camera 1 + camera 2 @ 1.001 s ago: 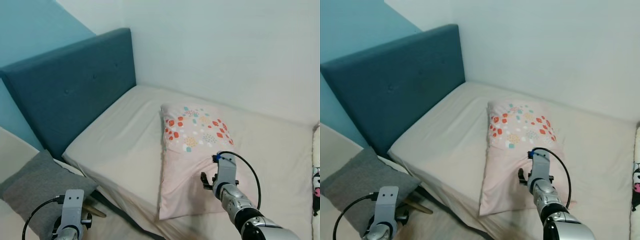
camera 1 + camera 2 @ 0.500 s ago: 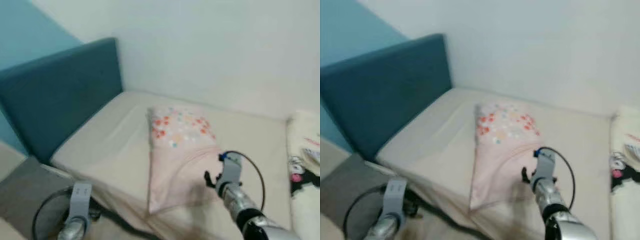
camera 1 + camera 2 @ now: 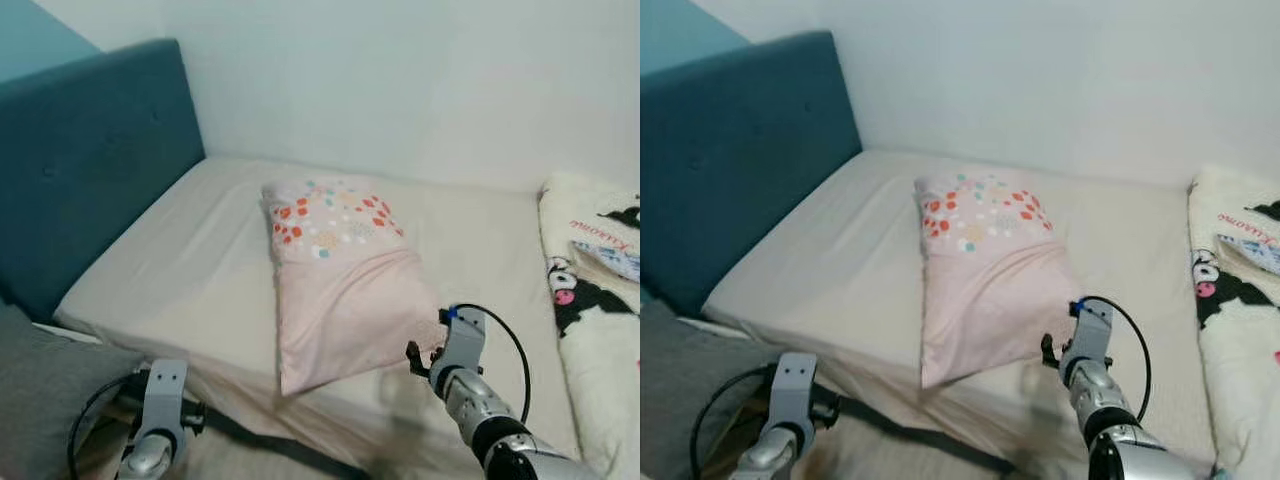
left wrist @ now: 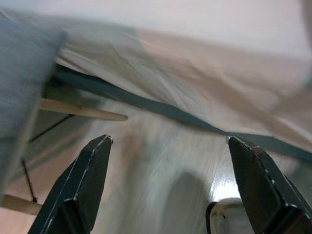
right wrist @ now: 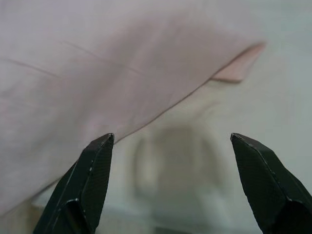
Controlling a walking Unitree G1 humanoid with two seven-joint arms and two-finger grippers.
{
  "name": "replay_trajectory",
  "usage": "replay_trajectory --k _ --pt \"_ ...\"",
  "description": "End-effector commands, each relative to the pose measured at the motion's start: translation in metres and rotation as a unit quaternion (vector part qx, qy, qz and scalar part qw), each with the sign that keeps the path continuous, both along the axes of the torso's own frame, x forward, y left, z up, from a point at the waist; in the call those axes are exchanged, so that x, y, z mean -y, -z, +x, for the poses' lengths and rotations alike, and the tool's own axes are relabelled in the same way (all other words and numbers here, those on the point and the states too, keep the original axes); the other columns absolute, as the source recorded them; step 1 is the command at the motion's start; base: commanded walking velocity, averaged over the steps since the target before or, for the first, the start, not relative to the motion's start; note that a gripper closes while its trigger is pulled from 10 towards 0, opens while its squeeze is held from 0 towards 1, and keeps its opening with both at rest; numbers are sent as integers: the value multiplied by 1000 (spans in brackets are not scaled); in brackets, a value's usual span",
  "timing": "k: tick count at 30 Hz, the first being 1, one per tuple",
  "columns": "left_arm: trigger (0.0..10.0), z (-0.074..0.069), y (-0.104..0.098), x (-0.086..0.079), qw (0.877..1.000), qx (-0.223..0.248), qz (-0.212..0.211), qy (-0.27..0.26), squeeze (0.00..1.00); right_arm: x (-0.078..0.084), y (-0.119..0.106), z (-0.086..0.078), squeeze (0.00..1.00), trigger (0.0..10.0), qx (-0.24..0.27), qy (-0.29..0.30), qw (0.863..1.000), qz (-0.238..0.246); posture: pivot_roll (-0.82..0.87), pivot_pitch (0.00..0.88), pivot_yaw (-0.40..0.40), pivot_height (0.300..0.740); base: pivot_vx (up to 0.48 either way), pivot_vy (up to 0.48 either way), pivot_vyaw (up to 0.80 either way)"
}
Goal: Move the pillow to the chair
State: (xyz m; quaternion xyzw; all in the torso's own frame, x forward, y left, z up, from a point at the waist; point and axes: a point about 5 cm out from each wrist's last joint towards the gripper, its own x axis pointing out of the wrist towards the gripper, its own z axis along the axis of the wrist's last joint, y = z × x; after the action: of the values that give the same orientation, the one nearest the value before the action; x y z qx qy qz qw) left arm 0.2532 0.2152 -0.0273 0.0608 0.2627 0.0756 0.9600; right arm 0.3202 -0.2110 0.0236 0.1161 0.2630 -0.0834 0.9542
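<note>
The pillow (image 3: 335, 285) lies on the bed (image 3: 180, 270), pink with a dotted band at its far end, one short edge lying toward the mattress edge. The right gripper (image 5: 170, 183) hovers just short of that near edge, fingers spread wide with nothing between them, and the pink fabric lies just beyond the tips, reaching past one finger (image 5: 92, 180) while the other finger (image 5: 265, 180) has only sheet ahead of it.

By the look of it this thing is light and very soft: the cover sags and creases, so it will fold and droop wherever it is lifted. A pinch on loose cover alone would likely slip or drag the filling behind; the thin corner flap ahead of the fingertips looks like the easiest bite, though a deeper hold on the plump edge beside it would probably carry better.

The left gripper (image 4: 168, 187) is down low by the bed's side, also spread and holding nothing, with wood floor between its fingers and a dark strip under the hanging sheet beyond them.

The right wrist view gives the pillow's lifted edge and the shadow under it, which the head views flatten. The head views give what the wrist cannot: the whole pillow, the blue headboard (image 3: 90, 160) and a cartoon-print blanket (image 3: 595, 280) off to the right
</note>
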Motion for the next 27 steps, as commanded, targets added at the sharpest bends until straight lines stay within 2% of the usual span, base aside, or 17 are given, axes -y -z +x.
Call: replay_trajectory --k 1,3,8,11,12,15,17,22,25,26,27 --pt "10000 -1 0 -3 1000 -2 9 3 0 -6 -5 5 0 10000 18 0 1000 25 -90 54 -3 580 0 0 0" --pt "10000 0 -1 -4 1000 0 10 3 0 -7 -7 7 0 10000 27 2 999 41 -88 57 -2 575 0 0 0" --pt "10000 4 -5 -6 1000 12 15 2 0 -10 -22 17 0 10000 88 19 983 162 -80 62 1 550 0 0 0" --pt "10000 6 -8 -8 1000 22 20 1 0 -12 -30 22 0 10000 126 21 961 246 -76 66 4 535 0 0 0" --pt "10000 6 -8 -8 1000 22 20 1 0 -12 -30 22 0 10000 126 21 961 246 -76 66 4 535 0 0 0" --pt "10000 6 -11 -12 999 31 27 1 0 -14 -37 25 0 10000 157 18 935 319 -58 83 13 520 0 0 0" --pt "10000 5 -12 -15 999 36 31 1 0 -14 -37 25 0 10000 164 25 926 339 -52 88 16 510 0 0 0" --pt "10000 3 -16 -22 998 50 43 1 0 -14 -31 22 0 10000 155 51 923 348 -19 119 33 490 0 0 0" --pt "10000 5 -20 -26 997 63 54 4 0 -16 -32 22 0 10000 160 53 917 363 -5 130 40 480 0 0 0" --pt "10000 5 -26 -31 994 79 69 7 0 -18 -35 24 0 10000 174 45 907 381 8 145 48 470 0 0 0" --pt "10000 5 -26 -31 994 79 69 7 0 -18 -35 24 0 10000 174 45 907 381 8 145 48 470 0 0 0"
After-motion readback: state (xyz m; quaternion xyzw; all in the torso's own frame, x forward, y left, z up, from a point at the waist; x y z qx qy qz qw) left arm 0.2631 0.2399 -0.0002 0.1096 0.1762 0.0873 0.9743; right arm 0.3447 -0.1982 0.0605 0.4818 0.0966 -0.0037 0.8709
